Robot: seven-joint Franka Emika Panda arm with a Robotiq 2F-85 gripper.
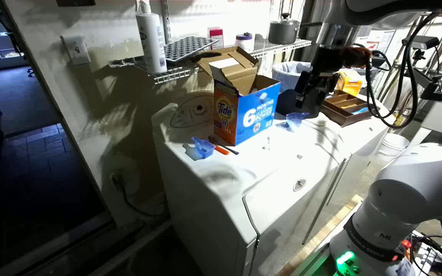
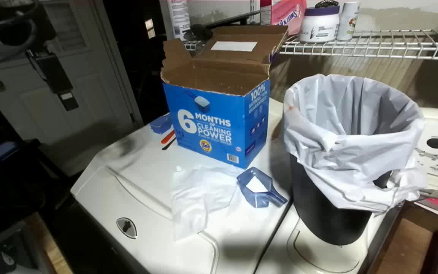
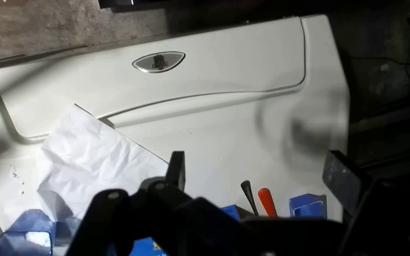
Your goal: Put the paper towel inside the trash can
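I'm judging this the reach: my gripper (image 3: 260, 176) is hovering wide and empty, the paper towel (image 3: 94, 156) is lying near the side edge of the white appliance (image 3: 205, 138) closest to the trash can (image 2: 323, 205), so I'm next needing to centre over it, lower and pinch

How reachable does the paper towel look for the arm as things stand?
Probably yes: the tool is open, and the paper towel lies largely uncovered, with just a blue scoop at its edge.
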